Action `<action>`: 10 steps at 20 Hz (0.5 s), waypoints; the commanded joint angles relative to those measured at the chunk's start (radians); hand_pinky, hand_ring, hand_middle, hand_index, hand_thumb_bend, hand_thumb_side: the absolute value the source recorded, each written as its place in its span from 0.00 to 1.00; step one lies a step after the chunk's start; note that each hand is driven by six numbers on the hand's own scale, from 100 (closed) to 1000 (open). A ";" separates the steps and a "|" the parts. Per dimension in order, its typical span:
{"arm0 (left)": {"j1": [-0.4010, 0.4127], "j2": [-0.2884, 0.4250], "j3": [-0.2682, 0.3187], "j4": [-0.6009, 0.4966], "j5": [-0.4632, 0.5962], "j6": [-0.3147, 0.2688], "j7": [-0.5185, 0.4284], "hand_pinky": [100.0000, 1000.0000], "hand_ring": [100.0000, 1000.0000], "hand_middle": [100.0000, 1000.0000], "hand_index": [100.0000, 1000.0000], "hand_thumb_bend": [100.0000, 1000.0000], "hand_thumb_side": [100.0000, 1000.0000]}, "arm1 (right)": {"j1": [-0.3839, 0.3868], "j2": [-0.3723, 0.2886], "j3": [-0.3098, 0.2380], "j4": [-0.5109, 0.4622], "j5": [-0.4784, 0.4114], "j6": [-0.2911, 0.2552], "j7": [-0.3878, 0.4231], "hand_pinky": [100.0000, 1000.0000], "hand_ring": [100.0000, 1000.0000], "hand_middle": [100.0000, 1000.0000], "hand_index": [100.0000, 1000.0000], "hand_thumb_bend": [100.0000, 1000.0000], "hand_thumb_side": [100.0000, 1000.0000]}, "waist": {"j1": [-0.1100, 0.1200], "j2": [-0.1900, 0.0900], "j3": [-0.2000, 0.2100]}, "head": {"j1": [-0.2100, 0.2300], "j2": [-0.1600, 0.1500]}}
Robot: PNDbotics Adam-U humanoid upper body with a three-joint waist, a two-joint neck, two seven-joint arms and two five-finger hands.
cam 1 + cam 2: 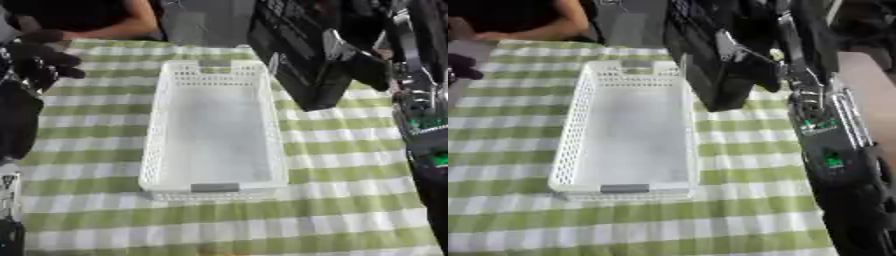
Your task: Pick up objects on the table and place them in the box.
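Box [214, 137]: white perforated basket, empty, at centre of worktop [350, 210].
Handling: judged light, stiff; best taken at rim.
Left hand [39, 62]: at 10 o'clock, fingers open, nothing held.
Right hand [750, 52]: at 1 o'clock; fingers partly closed on a black box.

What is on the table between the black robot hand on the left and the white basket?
Only bare checked tablecloth between the left robot hand and the basket, per the left eye view.

The robot's left hand [39, 62] hangs at the left edge, black fingers open, nothing visibly held, its dark forearm running down that side. The right arm [833, 145] reaches up the right side, wiring exposed, ending in a raised right hand [750, 50] whose fingers are partly closed on a black box.
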 commanded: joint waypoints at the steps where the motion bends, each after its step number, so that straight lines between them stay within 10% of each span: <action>1: -0.007 0.004 -0.005 -0.020 0.006 -0.001 -0.006 0.62 0.63 0.78 0.69 0.45 0.80 | -0.051 0.022 0.021 0.072 0.020 -0.039 0.028 0.20 0.43 0.76 0.64 0.00 0.00 | 0.003 -0.013 0.004 | -0.017 0.000; 5: -0.010 0.003 -0.010 -0.020 0.010 0.001 -0.012 0.62 0.63 0.78 0.69 0.45 0.80 | -0.094 0.071 0.055 0.227 0.039 -0.142 0.104 0.36 0.56 0.83 0.72 0.00 0.00 | 0.004 -0.012 0.013 | -0.031 0.000; 6: -0.011 0.003 -0.010 -0.020 0.011 0.001 -0.013 0.62 0.63 0.78 0.69 0.45 0.80 | -0.103 0.082 0.062 0.265 0.045 -0.181 0.132 0.58 0.77 0.92 0.82 0.00 0.13 | 0.005 -0.012 0.016 | -0.034 0.000; 7: -0.011 0.002 -0.011 -0.020 0.012 0.002 -0.014 0.62 0.63 0.78 0.69 0.45 0.80 | -0.109 0.092 0.069 0.304 0.052 -0.223 0.168 0.56 0.76 0.91 0.81 0.00 0.10 | 0.005 -0.011 0.017 | -0.036 0.000; 8: -0.012 0.002 -0.011 -0.020 0.012 0.002 -0.015 0.62 0.63 0.78 0.69 0.45 0.80 | -0.113 0.101 0.072 0.338 0.057 -0.261 0.201 0.72 0.89 0.96 0.86 0.00 0.36 | 0.005 -0.010 0.019 | -0.038 0.000; 10: -0.012 0.001 -0.012 -0.020 0.013 0.003 -0.017 0.62 0.63 0.78 0.69 0.45 0.80 | -0.114 0.112 0.076 0.386 0.061 -0.324 0.251 0.80 0.95 0.97 0.87 0.00 0.44 | 0.005 -0.009 0.021 | -0.038 0.000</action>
